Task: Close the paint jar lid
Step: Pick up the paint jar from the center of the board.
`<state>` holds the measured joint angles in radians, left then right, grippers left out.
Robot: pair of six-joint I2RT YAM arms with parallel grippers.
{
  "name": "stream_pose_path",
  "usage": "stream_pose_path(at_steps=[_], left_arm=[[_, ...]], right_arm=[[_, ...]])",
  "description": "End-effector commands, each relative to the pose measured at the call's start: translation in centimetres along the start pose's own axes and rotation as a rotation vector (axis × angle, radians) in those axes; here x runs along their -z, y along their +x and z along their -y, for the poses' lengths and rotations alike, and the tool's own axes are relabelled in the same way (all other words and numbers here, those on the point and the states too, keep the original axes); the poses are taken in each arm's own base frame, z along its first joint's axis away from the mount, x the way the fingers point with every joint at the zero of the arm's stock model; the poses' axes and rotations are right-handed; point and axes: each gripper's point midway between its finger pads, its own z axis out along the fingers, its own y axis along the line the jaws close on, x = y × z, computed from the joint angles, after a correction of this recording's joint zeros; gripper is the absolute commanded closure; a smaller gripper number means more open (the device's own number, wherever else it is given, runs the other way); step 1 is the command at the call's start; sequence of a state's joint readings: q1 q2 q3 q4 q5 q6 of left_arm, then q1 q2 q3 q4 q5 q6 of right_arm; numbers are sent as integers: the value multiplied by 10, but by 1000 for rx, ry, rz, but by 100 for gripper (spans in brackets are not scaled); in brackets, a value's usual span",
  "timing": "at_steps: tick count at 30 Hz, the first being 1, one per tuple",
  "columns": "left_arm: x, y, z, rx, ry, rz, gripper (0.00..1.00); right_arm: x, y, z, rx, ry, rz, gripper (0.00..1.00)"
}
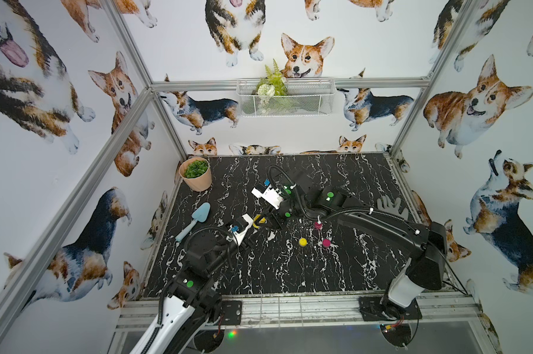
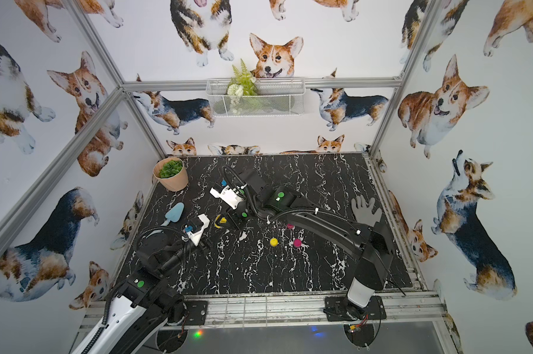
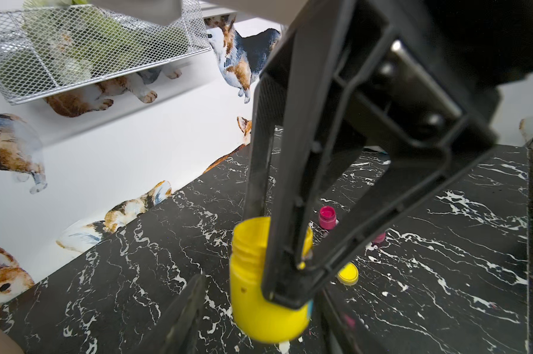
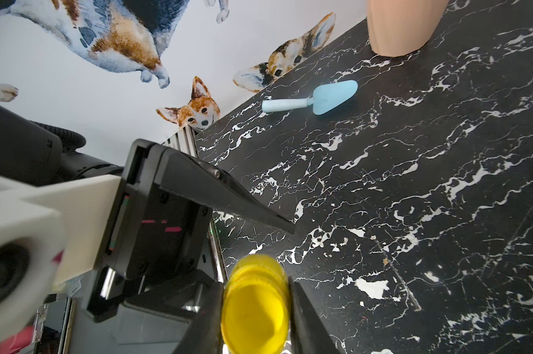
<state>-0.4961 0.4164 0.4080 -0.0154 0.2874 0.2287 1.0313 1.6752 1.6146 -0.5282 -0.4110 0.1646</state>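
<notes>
Clenching the lidless yellow paint jar [image 3: 247, 269] at lower centre of the left wrist view with the right gripper [image 4: 256, 318]; flanking it with the left gripper [image 3: 259, 309], fingers parted, one clear of the jar. Leaving the yellow lid [image 1: 303, 242] loose on the black table [image 1: 320, 275], lower right of the jar in a top view.
</notes>
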Motion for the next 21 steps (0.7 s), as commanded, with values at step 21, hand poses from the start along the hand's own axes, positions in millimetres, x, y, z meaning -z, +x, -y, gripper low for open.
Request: stream_pose_path(at_steps=[21], left_arm=[[-1,-3,-1,-34,6,-20,57]], right_arm=[[-5,-6,-6,-2,4,13,67]])
